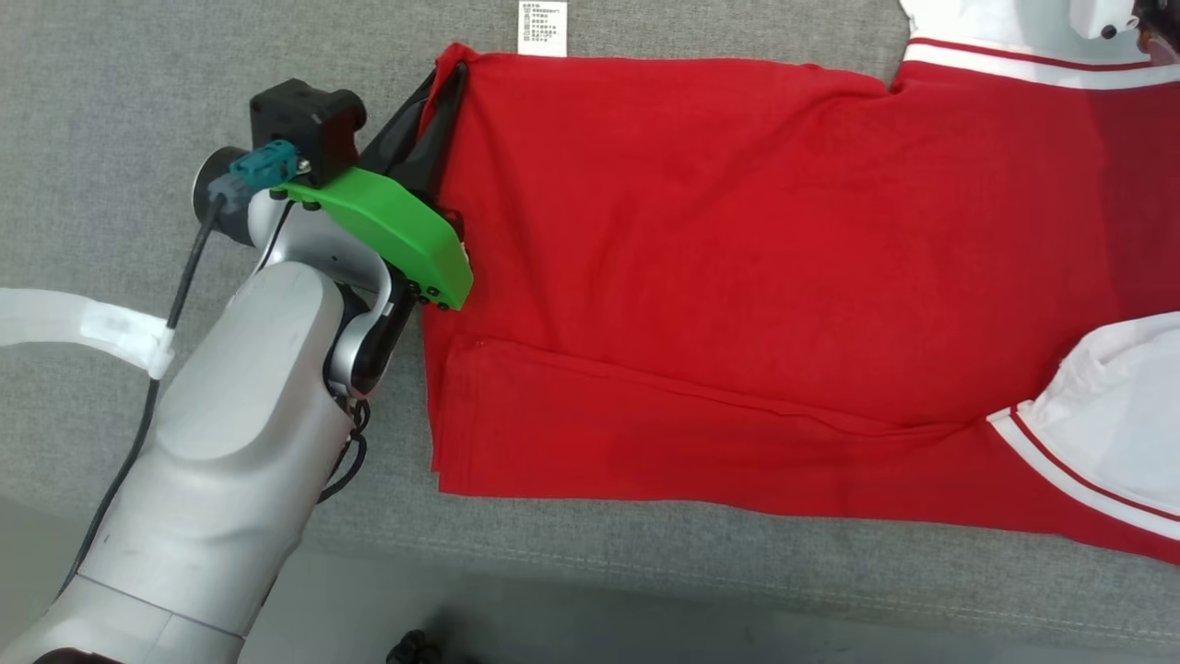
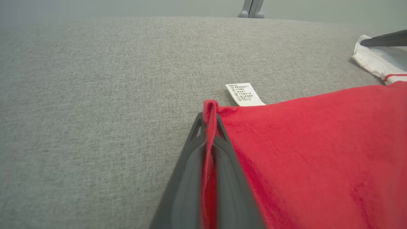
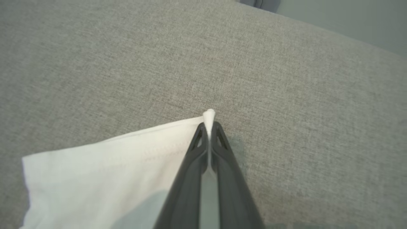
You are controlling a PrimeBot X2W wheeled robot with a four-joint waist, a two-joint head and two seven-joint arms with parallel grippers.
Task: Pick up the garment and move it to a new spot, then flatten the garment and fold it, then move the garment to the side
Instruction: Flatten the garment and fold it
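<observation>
Pinching two far corners of the red shirt point(image 1: 737, 231), I am set for what looks like the next fold. My left jaws are clamped shut on the red hem corner point(image 2: 210, 108), beside the white care label point(image 2: 244, 94). My right jaws are closed tight on the tip of a white sleeve point(image 3: 111, 165). The shirt lies spread across the grey table point(image 1: 138, 74), mostly flat, with its near edge point(image 1: 691, 433) apparently turned in already. By my reckoning the placing and flattening are done, the folding is partway, and the move to the side is yet to come.
</observation>
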